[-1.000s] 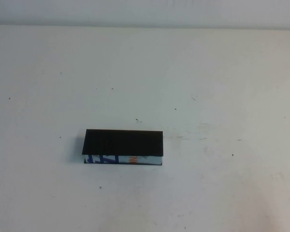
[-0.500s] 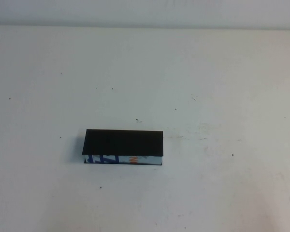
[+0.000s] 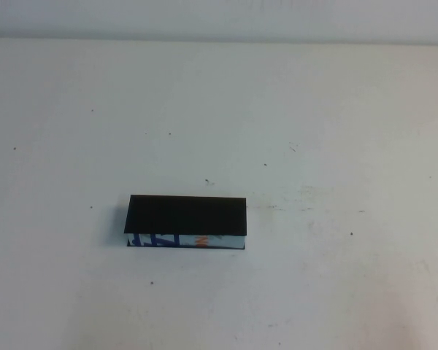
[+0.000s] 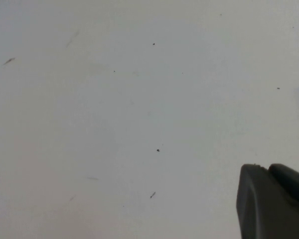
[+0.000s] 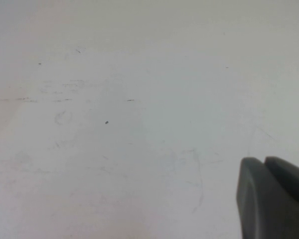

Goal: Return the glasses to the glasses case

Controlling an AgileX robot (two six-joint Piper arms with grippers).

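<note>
Closed case alone on the table, no glasses in sight.

Nearest, two grippers, neither in the high view: left gripper point(image 4: 267, 172) and right gripper point(image 5: 264, 164), each only a dark corner in its own wrist view over bare table point(image 3: 314, 109), holding nothing visible; how far open, impossible to tell. Further out, one glasses case point(image 3: 186, 219), left of centre, black lid down, blue-and-orange front facing the robot. Glasses: none countable, probably inside the case, though not confirmable. Beyond, only specks and scuffs. Main risks, as a judgement: treating the task as finished with the glasses unverified, or nudging the light case when reaching in.
</note>
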